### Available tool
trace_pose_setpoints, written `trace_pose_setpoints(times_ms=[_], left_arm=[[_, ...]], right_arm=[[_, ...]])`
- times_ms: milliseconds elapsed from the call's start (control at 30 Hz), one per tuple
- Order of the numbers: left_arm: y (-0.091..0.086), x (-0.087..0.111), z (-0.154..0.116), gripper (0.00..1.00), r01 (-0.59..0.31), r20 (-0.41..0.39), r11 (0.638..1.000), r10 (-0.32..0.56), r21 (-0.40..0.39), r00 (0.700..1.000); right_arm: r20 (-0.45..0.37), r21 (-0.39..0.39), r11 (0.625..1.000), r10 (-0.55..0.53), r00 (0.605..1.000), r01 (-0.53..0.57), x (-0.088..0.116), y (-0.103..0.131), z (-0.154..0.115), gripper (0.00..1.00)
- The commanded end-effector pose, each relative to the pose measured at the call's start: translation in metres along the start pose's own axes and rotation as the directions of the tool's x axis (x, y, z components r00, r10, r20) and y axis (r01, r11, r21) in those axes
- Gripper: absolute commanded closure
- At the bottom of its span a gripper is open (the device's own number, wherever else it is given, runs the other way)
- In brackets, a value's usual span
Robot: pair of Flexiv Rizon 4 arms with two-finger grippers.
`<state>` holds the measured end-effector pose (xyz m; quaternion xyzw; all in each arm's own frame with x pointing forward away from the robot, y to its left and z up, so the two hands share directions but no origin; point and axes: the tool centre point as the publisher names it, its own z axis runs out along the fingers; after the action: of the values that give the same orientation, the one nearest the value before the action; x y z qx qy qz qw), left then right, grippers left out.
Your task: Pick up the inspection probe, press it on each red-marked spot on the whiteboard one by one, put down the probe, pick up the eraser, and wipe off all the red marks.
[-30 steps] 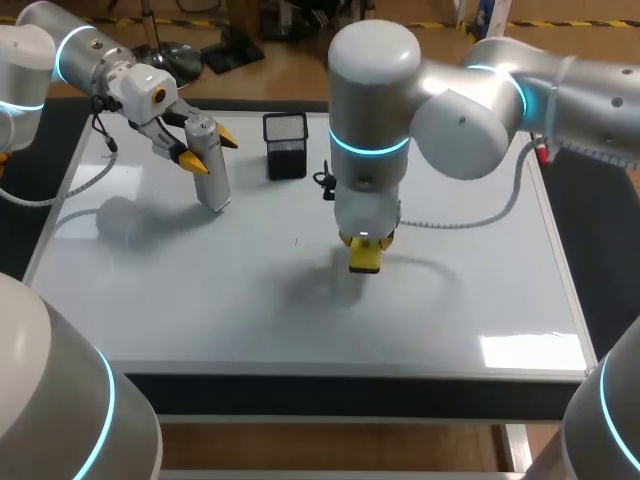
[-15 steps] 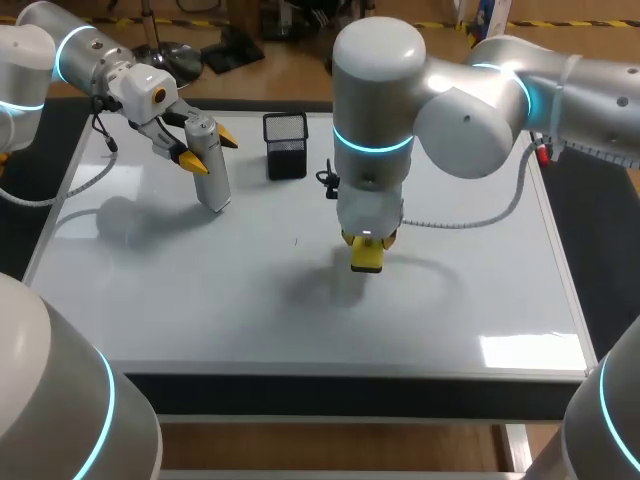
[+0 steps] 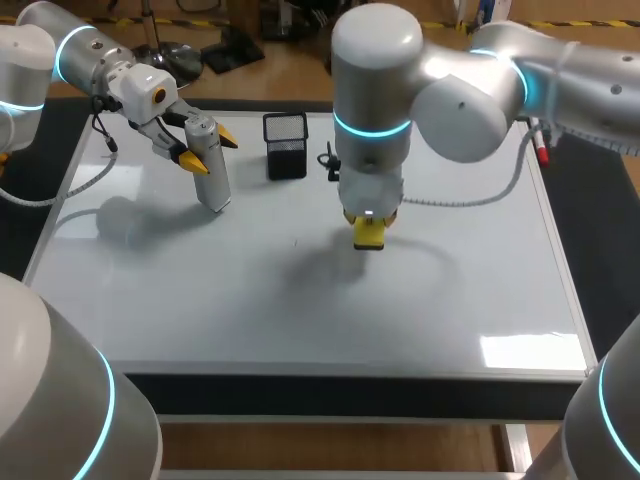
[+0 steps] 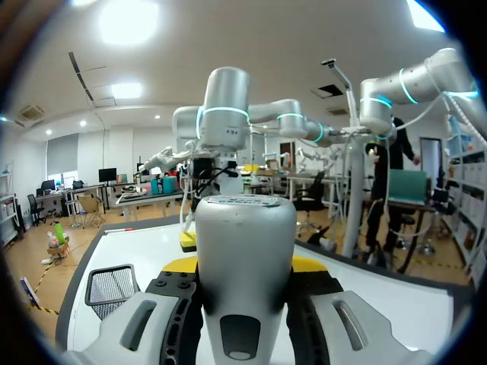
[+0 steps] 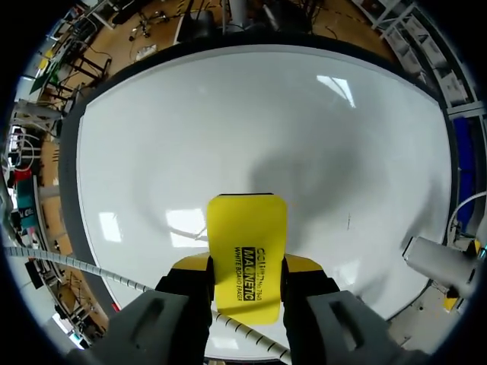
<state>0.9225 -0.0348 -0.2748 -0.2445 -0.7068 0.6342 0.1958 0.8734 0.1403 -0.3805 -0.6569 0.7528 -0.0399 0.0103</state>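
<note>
Yellow eraser clamped in right tool, whiteboard beneath it; grey probe clamped in left tool.

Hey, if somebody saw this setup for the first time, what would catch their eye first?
Most likely the bright yellow eraser, clamped in the right gripper over the middle of the whiteboard. Next comes the left gripper, which holds the silver probe near the board's far left corner, with a black mesh holder close by. I can make out no red marks on the board.
</note>
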Motion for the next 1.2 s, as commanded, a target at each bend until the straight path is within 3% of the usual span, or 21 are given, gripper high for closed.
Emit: trace_pose_setpoints(times_ms=[33, 367, 633, 1200], left_arm=[[-0.001, 0.000, -0.001, 1.00, -0.002, -0.004, 1.000, 0.002, 0.000, 1.000], [-0.001, 0.000, -0.001, 1.00, -0.002, -0.004, 1.000, 0.002, 0.000, 1.000], [-0.001, 0.000, -0.001, 1.00, -0.002, -0.004, 1.000, 0.002, 0.000, 1.000], [-0.001, 0.000, -0.001, 1.00, -0.002, -0.004, 1.000, 0.002, 0.000, 1.000]], right_arm=[[-0.011, -0.033, 0.999, -0.001, 1.000, 0.001, -0.008, -0.029, 0.007, 1.00], [-0.005, -0.043, 0.999, 0.016, 1.000, -0.016, -0.021, -0.096, 0.018, 1.00], [-0.006, -0.045, 0.999, 0.007, 1.000, -0.007, -0.027, -0.136, 0.025, 1.00], [0.013, -0.039, 0.999, -0.013, 1.000, 0.013, -0.038, -0.161, 0.041, 1.00]])
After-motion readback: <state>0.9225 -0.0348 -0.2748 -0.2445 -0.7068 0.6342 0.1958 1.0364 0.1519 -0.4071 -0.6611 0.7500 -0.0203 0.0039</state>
